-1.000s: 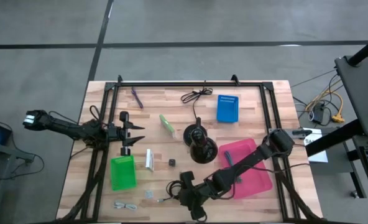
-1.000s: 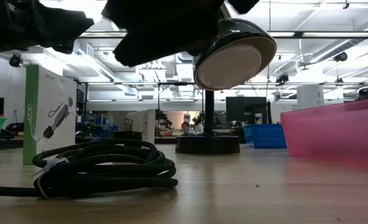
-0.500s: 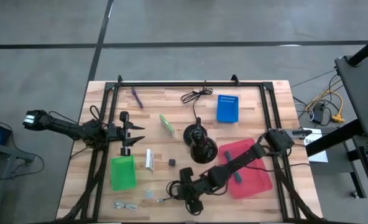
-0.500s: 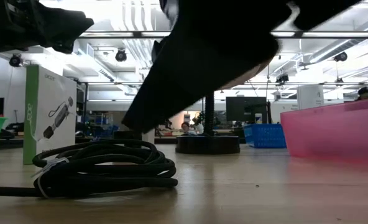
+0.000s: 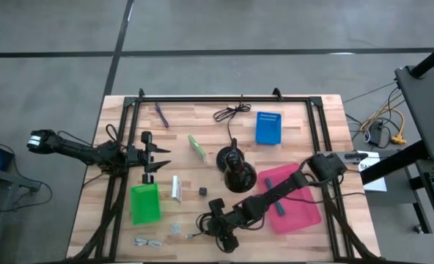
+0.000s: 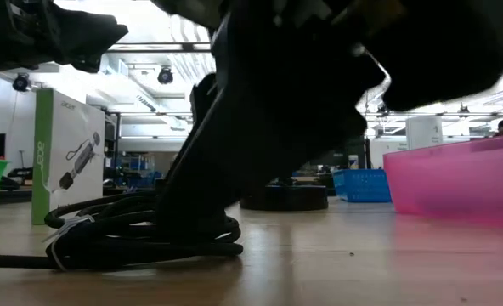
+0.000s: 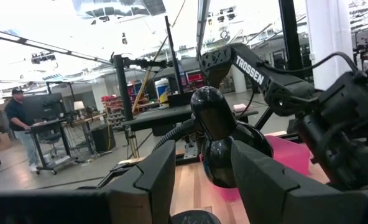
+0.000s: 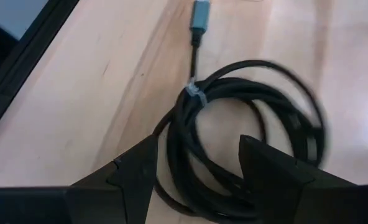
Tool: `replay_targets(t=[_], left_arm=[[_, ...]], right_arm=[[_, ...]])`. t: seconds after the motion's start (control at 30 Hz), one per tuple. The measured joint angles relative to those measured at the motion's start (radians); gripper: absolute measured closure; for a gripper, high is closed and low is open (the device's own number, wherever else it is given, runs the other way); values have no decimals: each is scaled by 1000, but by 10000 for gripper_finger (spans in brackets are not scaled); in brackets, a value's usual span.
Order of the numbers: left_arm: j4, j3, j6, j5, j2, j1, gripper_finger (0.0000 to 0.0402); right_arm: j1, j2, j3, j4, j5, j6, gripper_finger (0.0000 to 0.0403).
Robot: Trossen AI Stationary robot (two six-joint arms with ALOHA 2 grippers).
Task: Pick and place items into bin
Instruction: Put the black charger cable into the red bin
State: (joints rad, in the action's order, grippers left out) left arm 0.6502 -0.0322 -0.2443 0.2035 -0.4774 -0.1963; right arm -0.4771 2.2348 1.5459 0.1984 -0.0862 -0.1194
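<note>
Seen from above, the right claw (image 5: pixel 218 233) is low over the coiled black cable (image 5: pixel 202 222) near the front edge of the wooden counter (image 5: pixel 305 117), because that looks like the next item to grab. The pink plastic bin (image 5: pixel 298 198) sits just beside that arm, so the trip to drop it should be short. The left claw (image 5: pixel 158 158) waits near the left side, above the green box (image 5: pixel 144 203), out of the way. A purple bundled cable, a tiny black cube (image 5: pixel 201 191) and a green and white packet (image 5: pixel 197 146) lie spread out and apart, not yet picked. The black round-based stand (image 5: pixel 236 174) stays in the middle. From the low camera, the coiled black cable (image 6: pixel 141 229) lies flat on the counter, and the big dark right claw (image 6: pixel 260 161) comes down on top of it. From the left wrist, the two dark fingers (image 7: pixel 156 180) stand partly apart with nothing between them. From the right wrist, the fingers (image 8: pixel 137 168) are about half open, one on each side of part of the coil (image 8: pixel 246 137). They have not squeezed it, so the cable is not held yet.
</note>
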Motion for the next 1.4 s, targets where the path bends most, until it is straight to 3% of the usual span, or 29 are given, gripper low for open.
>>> replay_targets(t=[0.43,1.1,1.4], left_arm=[[0,0,0,4,0,0,260],[-1,0,0,-1,0,0,260],[-1,0,0,-1,0,0,260]], right_arm=[[10,19,0,4,43,-1,201],[10,23,-2,25,67,-4,363],[10,23,3,31,69,-2,377]])
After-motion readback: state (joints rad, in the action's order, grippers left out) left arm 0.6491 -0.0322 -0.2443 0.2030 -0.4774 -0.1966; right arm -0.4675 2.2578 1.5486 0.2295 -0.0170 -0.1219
